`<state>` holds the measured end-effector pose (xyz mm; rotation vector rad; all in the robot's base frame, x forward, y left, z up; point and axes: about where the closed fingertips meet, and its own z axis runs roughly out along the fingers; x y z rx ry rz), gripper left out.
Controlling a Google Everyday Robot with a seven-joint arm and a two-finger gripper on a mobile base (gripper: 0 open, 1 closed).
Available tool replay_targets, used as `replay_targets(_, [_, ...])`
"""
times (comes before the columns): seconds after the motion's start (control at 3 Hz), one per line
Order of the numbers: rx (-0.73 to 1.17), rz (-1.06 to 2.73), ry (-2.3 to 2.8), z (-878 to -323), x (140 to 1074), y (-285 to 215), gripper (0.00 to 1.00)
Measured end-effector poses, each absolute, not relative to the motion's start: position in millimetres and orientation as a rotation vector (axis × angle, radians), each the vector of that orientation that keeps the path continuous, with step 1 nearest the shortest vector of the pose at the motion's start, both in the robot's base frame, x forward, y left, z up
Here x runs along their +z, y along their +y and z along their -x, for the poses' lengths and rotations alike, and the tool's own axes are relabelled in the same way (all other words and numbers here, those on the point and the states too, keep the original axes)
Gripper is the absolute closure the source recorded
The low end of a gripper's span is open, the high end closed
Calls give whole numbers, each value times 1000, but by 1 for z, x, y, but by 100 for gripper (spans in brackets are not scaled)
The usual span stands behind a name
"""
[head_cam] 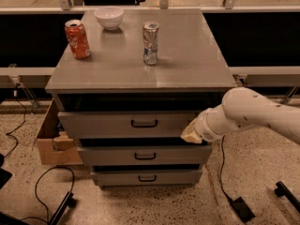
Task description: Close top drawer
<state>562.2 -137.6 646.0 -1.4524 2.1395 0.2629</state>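
The top drawer [108, 124] is the uppermost grey front of three, with a small black loop handle [144, 123]. It stands out a little from the cabinet, with a dark gap above its front. My gripper [190, 135] is at the end of the white arm coming in from the right. Its tip is in front of the right end of the top drawer's front, near the lower edge.
Two smaller grey drawers [143, 156] sit below. On the cabinet top [187, 55] stand a red soda can [77, 39], a silver can [150, 42] and a white bowl [108, 17]. A cardboard box [49, 139] is on the floor at left, with cables around.
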Motion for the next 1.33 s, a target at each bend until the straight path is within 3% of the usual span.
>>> replay_targets(1.33, [-308,1580,2335,-537,876,-248,100])
